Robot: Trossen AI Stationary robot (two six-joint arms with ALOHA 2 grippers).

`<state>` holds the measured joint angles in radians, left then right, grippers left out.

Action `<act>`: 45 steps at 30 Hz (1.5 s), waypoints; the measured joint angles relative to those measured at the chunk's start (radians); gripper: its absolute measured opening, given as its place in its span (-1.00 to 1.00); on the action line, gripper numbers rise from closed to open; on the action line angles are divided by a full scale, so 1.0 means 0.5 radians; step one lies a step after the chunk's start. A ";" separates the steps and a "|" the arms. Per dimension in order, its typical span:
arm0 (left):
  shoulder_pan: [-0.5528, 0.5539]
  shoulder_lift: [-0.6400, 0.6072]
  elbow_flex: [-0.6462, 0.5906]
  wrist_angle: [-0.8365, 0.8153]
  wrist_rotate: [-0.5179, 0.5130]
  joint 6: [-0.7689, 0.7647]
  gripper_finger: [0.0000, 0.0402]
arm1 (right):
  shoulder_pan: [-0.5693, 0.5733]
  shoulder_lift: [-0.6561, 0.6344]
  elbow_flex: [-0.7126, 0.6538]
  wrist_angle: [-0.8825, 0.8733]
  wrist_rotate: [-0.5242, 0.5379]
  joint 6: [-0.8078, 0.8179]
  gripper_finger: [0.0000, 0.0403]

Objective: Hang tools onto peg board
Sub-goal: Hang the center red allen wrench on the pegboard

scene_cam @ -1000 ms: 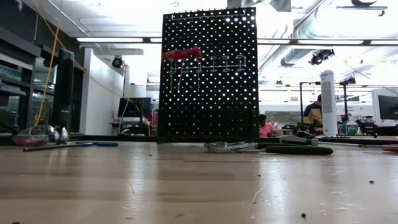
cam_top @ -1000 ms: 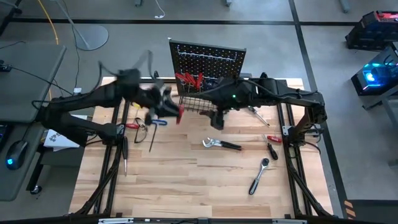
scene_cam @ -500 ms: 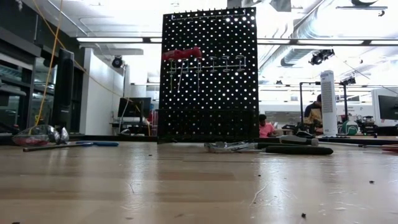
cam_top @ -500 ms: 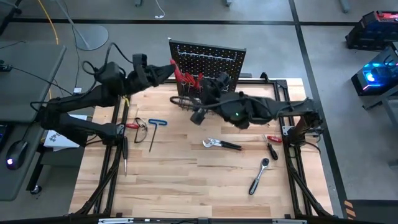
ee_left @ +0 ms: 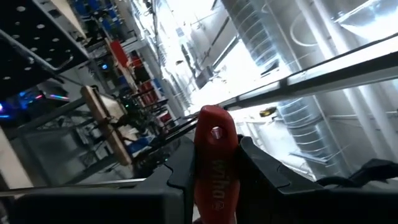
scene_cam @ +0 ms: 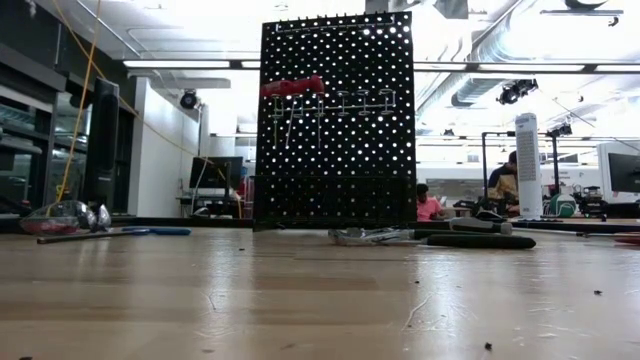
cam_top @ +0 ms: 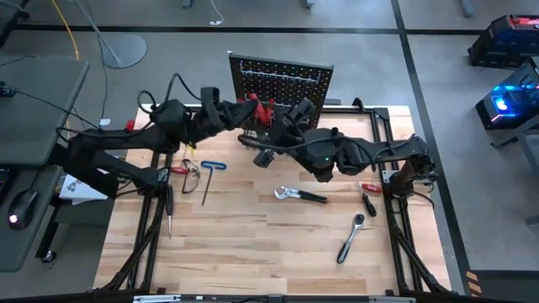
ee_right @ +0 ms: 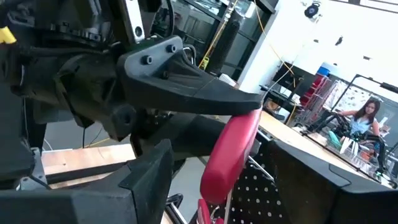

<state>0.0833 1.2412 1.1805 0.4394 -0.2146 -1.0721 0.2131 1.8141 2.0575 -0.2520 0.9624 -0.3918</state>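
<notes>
The black peg board (cam_top: 282,80) stands at the table's far edge, and it also shows in the low view (scene_cam: 335,120). Red-handled screwdrivers (cam_top: 263,108) hang from its hooks, above a wire basket (cam_top: 257,136). My left gripper (cam_top: 242,105) is high up in front of the board's left part and is shut on a red-handled screwdriver (ee_left: 214,168). My right gripper (cam_top: 261,154) hovers just in front of the basket, close below the left one. Its wrist view shows the same red handle (ee_right: 233,155) under a left finger (ee_right: 186,87). My left gripper pinches the screwdriver's red handle (ee_left: 213,186) between its two fingers (ee_left: 264,171). The handle's butt end (ee_left: 216,132) sticks out past the fingertips. The fingers reach from the table's left toward the board, and the tool is lifted clear of the table.
On the table lie a blue T-key (cam_top: 210,168), a small red-handled tool (cam_top: 178,170), a black screwdriver (cam_top: 168,210), an adjustable wrench, a ratchet (cam_top: 351,236) and two short screwdrivers (cam_top: 368,195). Bare wood lies toward the near edge.
My left gripper has risen from over the table's left part and swung to the peg board with the red-handled screwdriver, which it lifted along. My right gripper has gone toward the table's left, along the front of the basket, and now sits under the left gripper.
</notes>
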 joint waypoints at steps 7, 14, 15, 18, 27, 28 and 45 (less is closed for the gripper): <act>-0.001 0.039 0.001 0.029 0.024 -0.031 -0.62 | -0.051 0.000 0.000 0.036 0.049 -0.004 0.21; 0.004 0.048 0.001 0.055 0.027 -0.035 -0.62 | -0.120 0.000 0.000 0.048 -0.011 -0.004 -0.37; 0.005 0.048 0.001 0.055 0.027 -0.035 -0.62 | -0.124 0.000 0.000 0.054 -0.035 -0.008 -0.49; 0.018 0.047 0.002 0.064 0.040 0.004 -0.62 | -0.127 0.000 0.000 0.080 -0.042 -0.098 -0.81; 0.143 0.047 0.000 0.027 0.127 0.214 -0.25 | -0.106 -0.065 -0.003 -0.036 0.111 -0.207 -0.80; 0.172 0.044 0.000 0.034 0.148 0.237 -0.14 | -0.105 -0.094 -0.002 -0.060 0.129 -0.178 -0.80; 0.334 -0.228 -0.143 -1.099 0.503 1.340 0.19 | -0.308 -0.313 -0.215 -1.196 -0.608 1.217 -0.80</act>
<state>0.2505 1.1273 1.1092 -0.1099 0.0369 -0.4022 0.0589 1.6577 1.9501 -0.8500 0.6584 0.2166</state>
